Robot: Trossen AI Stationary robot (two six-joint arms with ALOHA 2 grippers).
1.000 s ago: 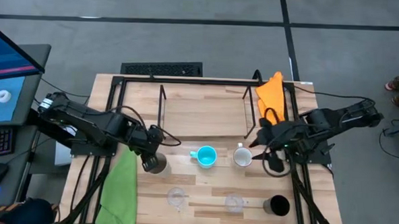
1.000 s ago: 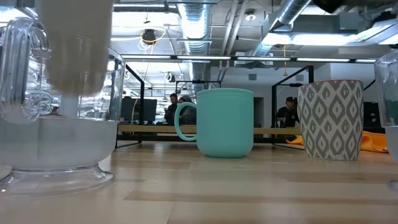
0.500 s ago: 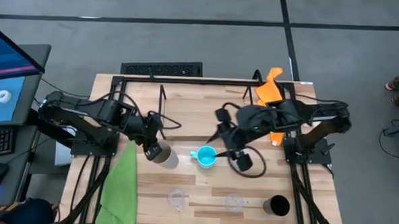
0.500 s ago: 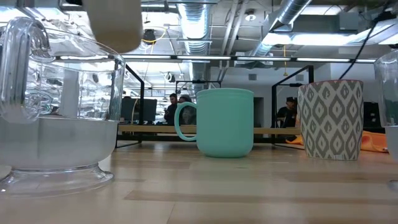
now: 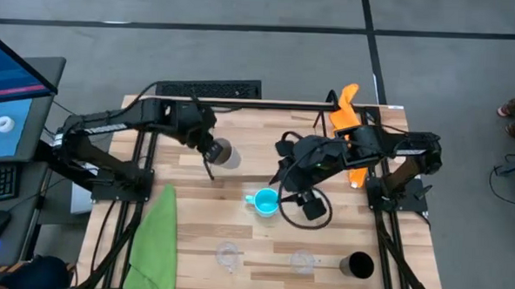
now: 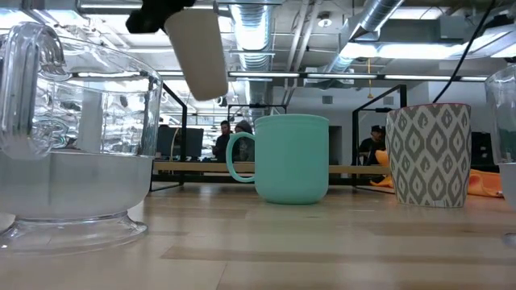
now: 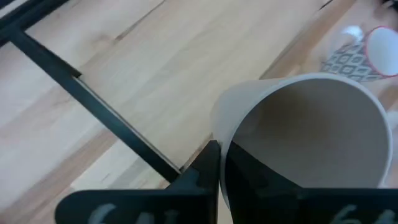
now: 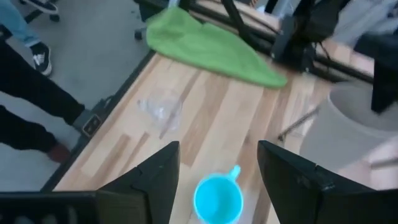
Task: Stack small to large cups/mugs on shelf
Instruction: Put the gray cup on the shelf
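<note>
Wooden tabletop (image 5: 262, 249) below, the left gripper (image 5: 207, 146), clamped on the beige cup (image 5: 221, 152), has carried it up from the table to over the shelf (image 5: 262, 145). Right gripper (image 5: 297, 195), part open and empty, hovers above the blue mug (image 5: 264, 201).

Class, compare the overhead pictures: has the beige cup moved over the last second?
Yes. The left gripper, shut on the beige cup, carried it from beside the green cloth away toward the shelf, past its wire upright.
</note>
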